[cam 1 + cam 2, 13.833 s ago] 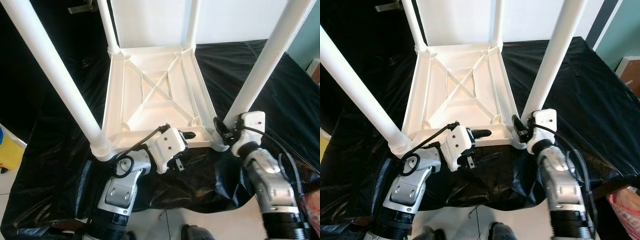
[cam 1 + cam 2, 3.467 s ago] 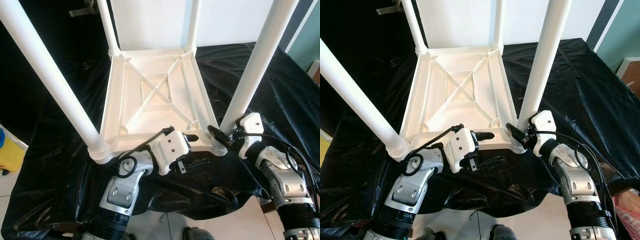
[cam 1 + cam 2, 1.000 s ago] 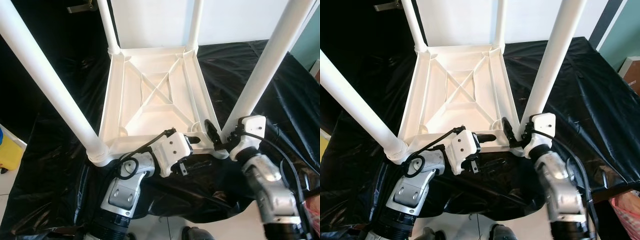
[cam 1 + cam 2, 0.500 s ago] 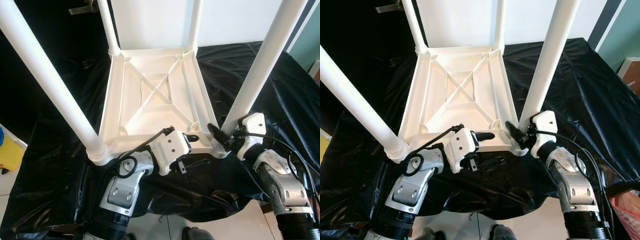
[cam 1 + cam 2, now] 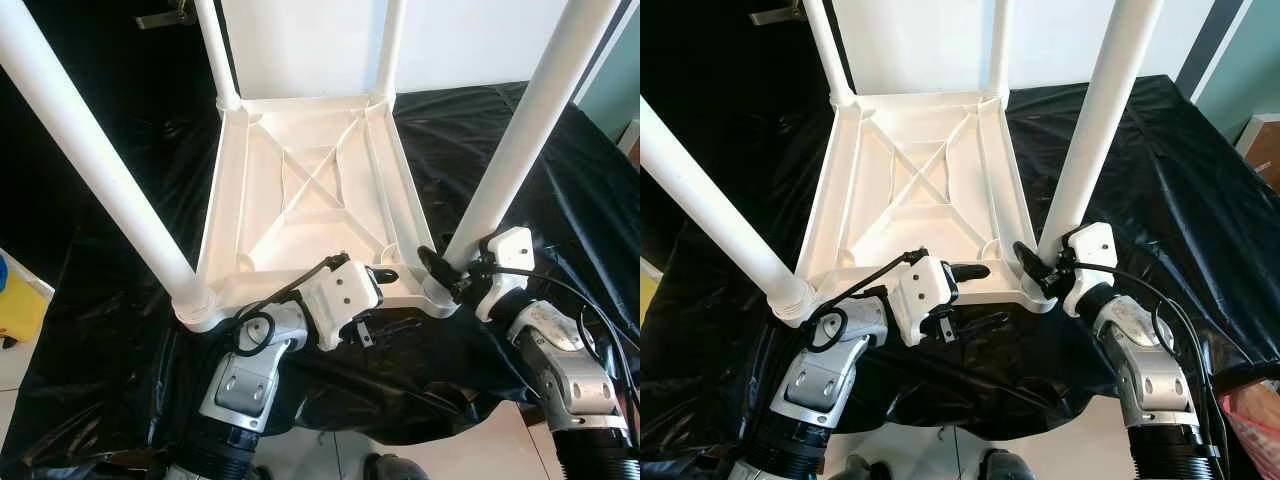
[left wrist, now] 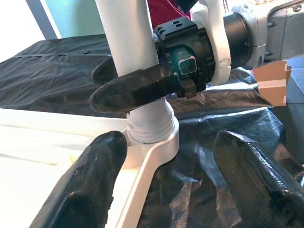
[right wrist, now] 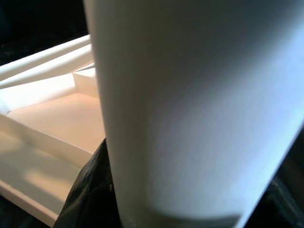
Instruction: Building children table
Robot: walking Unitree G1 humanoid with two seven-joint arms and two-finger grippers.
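Note:
The white children's table lies upside down on a black plastic sheet, with all its legs pointing up. My right gripper is shut around the base of the near right leg, just above its socket; the left wrist view shows one black finger across that leg. The same leg looms very close in the right wrist view. My left gripper is open at the table's near rim, one finger above the rim and one over the sheet. The near left leg leans outward.
Two far legs stand at the back corners before a white wall. The sheet hangs over the front edge above a tiled floor. A yellow object is at the left, a brown box at the right.
Over the last second my right forearm has swung out to the right while its gripper stays around the near right leg's base. The left gripper has not moved.

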